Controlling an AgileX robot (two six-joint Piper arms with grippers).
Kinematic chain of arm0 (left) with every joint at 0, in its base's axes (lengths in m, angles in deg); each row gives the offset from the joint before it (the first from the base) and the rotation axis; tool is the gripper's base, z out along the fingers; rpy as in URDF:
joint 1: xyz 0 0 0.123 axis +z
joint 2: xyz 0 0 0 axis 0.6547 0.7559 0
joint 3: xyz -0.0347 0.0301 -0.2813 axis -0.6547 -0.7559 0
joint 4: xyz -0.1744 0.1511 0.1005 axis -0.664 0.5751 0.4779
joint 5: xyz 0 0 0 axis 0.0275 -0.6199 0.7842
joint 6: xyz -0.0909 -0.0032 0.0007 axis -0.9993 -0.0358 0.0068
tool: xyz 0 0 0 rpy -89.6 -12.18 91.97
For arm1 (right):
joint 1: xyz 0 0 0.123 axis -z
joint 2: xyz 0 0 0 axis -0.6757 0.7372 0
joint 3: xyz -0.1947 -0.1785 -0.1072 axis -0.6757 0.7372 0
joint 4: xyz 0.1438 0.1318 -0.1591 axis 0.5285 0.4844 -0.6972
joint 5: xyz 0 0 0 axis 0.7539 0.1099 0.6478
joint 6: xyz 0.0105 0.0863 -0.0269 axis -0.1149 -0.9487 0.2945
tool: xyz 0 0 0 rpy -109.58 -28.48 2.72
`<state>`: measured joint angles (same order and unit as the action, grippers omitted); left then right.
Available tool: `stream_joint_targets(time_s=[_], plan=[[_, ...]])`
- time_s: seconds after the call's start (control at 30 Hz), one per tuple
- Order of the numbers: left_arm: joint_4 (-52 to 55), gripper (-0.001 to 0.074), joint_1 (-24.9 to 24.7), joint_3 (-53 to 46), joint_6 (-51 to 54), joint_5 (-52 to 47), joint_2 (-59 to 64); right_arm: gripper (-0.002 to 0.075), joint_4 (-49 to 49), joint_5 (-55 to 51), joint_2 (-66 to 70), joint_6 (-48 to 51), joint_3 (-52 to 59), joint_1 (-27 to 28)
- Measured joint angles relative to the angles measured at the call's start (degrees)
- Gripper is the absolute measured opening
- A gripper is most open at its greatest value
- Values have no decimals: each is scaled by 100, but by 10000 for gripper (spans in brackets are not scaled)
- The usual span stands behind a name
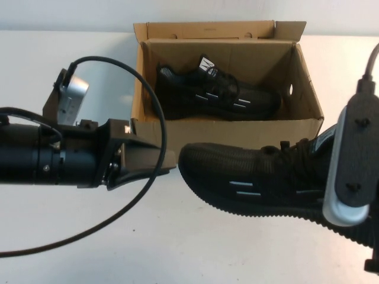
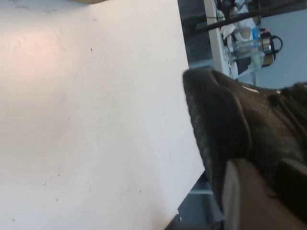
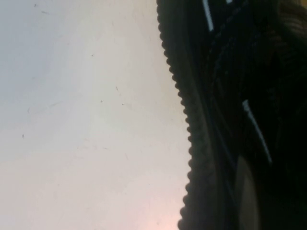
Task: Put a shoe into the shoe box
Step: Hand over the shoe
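A black mesh shoe [image 1: 249, 177] with white dashes hangs well above the table in front of the shoe box [image 1: 237, 129], toe to the left. My right gripper [image 3: 268, 191] is shut on its heel end, hidden in the high view behind the wrist housing [image 1: 352, 165]. The shoe's side and ridged sole [image 3: 192, 120] edge fill the right part of the right wrist view. My left gripper [image 1: 173, 161] reaches in from the left and is just short of the toe [image 2: 211, 105]. A look-alike shoe [image 1: 219, 92] lies inside the open brown cardboard box, toe to the right.
The box stands at the back middle of the white table [image 1: 89, 236], its flaps up. A black cable [image 1: 160, 118] loops from the left arm across the box's front left corner. In the left wrist view the table edge [image 2: 192, 143] runs beside the shoe's toe.
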<state>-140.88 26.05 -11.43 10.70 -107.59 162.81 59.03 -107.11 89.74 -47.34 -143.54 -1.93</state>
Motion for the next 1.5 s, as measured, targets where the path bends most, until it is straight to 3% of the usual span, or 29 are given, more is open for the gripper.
stream_joint_targets(time_s=[0.1,0.17,0.23,0.3,0.37,0.6,1.1,1.23,1.5], plan=[[-81,257,0,0,0,102,21,-5,0,-23,-50,3,0,0],[-171,436,0,0,0,124,21,-5,0,-34,-59,42,0,0],[-238,568,0,0,-23,124,33,-5,0,-45,-61,128,0,0],[-306,640,0,0,-73,78,72,-5,52,-30,-61,170,0,0],[-476,667,0,0,-97,-25,174,-5,176,50,-61,296,0,0],[-963,669,0,0,-109,-497,599,-5,686,455,-71,627,0,0],[-1178,648,0,13,-18,-899,742,-5,821,774,-38,730,0,0],[-1178,550,0,13,-9,-899,742,-5,896,787,33,746,10,0],[-1130,216,0,13,360,-726,765,-5,933,868,150,756,10,0]])
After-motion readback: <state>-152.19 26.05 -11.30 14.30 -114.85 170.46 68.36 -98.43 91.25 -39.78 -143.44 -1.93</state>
